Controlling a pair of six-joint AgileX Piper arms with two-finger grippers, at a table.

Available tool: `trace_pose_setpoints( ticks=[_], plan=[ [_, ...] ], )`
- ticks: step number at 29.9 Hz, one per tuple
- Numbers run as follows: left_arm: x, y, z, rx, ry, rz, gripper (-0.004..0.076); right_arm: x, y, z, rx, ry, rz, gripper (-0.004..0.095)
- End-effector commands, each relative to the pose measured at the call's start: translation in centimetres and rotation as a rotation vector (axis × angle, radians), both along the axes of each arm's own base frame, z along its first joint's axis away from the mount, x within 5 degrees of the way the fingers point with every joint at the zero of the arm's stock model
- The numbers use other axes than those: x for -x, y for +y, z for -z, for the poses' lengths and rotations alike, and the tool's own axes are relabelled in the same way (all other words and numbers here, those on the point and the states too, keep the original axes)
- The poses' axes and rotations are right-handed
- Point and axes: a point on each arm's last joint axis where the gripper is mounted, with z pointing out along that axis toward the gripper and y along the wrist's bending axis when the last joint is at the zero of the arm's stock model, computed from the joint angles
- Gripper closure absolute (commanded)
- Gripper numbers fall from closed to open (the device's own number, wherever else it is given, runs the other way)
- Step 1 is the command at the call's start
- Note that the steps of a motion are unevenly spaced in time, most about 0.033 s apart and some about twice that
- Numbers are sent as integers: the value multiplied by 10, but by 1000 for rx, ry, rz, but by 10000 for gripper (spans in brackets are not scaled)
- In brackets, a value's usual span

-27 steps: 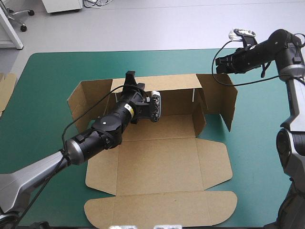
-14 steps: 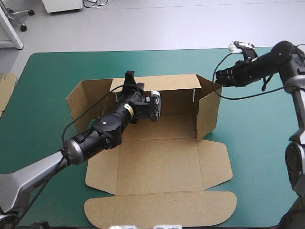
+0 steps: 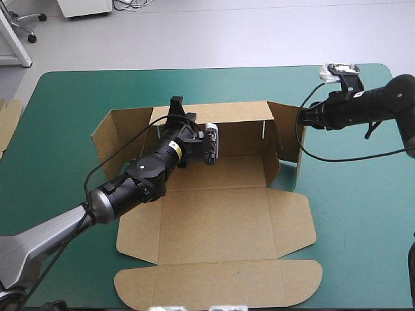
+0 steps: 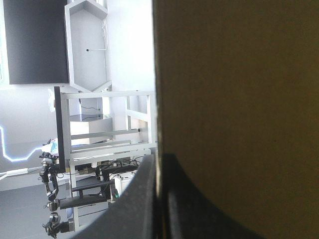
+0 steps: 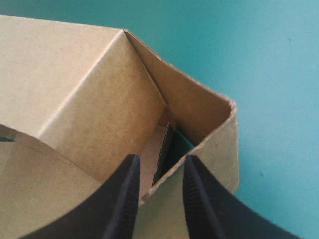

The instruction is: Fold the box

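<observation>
Teal-green worktop (image 3: 58, 116) carries the brown box (image 3: 220, 214), lid flat — left claw (image 3: 176, 103) clamps its raised back wall, right claw (image 3: 302, 118) reaches for the upright right-end flap.

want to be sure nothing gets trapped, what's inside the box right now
Only bare board shows inside the brown cardboard box. The left arm's black fingers clamp its back wall, and that arm covers the floor's left part, so anything under it is unseen.

Teal-green bench (image 3: 353, 217), and spare board off to the side.
A brown board edge (image 3: 8, 122) pokes in at the bench's left edge.
</observation>
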Motion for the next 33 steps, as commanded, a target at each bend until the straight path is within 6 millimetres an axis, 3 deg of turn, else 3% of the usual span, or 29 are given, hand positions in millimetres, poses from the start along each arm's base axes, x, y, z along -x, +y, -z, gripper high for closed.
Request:
trace_pose_setpoints(
  ticks=[1,4,6,14,19,23,33],
  plan=[
    [5,3,-23,48,-61,-3,738,13,3,-10,-38,-94,-7,639],
    [5,4,-23,54,-59,-10,738,26,6,-4,-56,-92,-32,640],
    [5,4,-23,54,-59,-10,738,38,6,-10,-51,-134,-28,640],
    [5,4,-24,39,-75,-4,738,90,6,-56,-30,-331,16,640],
    [5,4,-24,38,-78,-3,738,100,4,-77,-17,-389,56,639],
    [5,3,-24,38,-78,3,738,90,-1,-87,-8,-410,119,640],
    [5,2,-26,6,-113,30,738,9,-15,-81,51,-315,214,640]
  ],
)
